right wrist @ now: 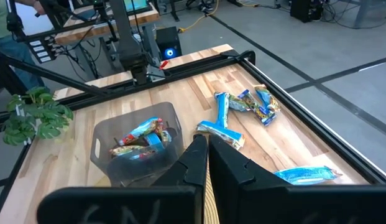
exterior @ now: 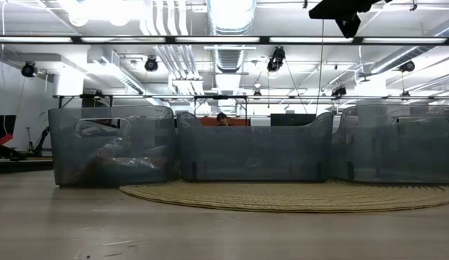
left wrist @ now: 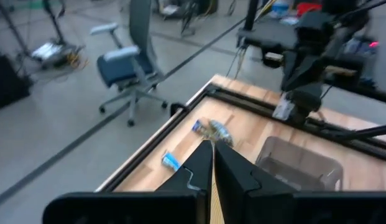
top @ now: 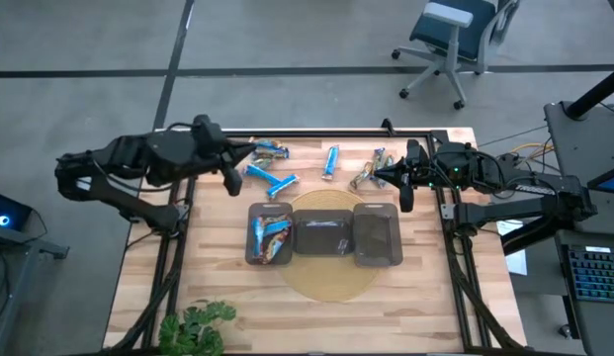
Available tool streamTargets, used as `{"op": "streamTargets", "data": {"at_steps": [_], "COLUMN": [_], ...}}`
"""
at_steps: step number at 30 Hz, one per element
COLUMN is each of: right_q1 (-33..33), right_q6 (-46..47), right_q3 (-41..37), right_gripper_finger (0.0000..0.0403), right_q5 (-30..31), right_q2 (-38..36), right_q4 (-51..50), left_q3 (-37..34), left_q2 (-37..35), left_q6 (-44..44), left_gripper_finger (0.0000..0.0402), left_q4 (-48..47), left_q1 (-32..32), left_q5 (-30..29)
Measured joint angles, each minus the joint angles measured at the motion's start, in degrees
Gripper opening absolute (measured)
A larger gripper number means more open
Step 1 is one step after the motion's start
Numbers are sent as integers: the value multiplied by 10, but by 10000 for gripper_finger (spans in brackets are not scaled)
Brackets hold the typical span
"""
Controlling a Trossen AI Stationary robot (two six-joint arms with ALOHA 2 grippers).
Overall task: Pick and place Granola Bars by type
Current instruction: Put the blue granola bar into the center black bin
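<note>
Left gripper (top: pixel 230 184): fingers together, empty, above desk (top: pixel 425 287) near far left corner. Right gripper (top: pixel 405 198): fingers together, empty, near far right edge. Bars (top: pixel 281 184): scattered along far edge; several more in left tray (top: pixel 269 235).

Overhead looking down, tabletop-level close in front of trays (exterior: pixel 253 152), wrists sharing table (top: pixel 425 277)
</note>
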Motion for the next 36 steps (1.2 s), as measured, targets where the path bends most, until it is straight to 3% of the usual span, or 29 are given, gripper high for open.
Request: {"op": "streamTargets", "data": {"at_steps": [10,19,22,36], "right_q1": [0,0,0,0], "right_q6": [2,2,2,2], "right_q3": [0,0,0,0], "right_gripper_finger": [9,9,9,9], "right_q5": [0,0,0,14], "right_q2": [0,0,0,0], "right_q4": [0,1,2,10], "left_q3": [-218,-354,-380,-388], "left_q2": [-126,-198,-211,-221], "left_q6": [53,117,123,123], "left_gripper_finger": [0,0,0,0], "left_q4": [225,336,372,372], "left_q1": [0,0,0,0], "left_q5": [43,114,132,131]}}
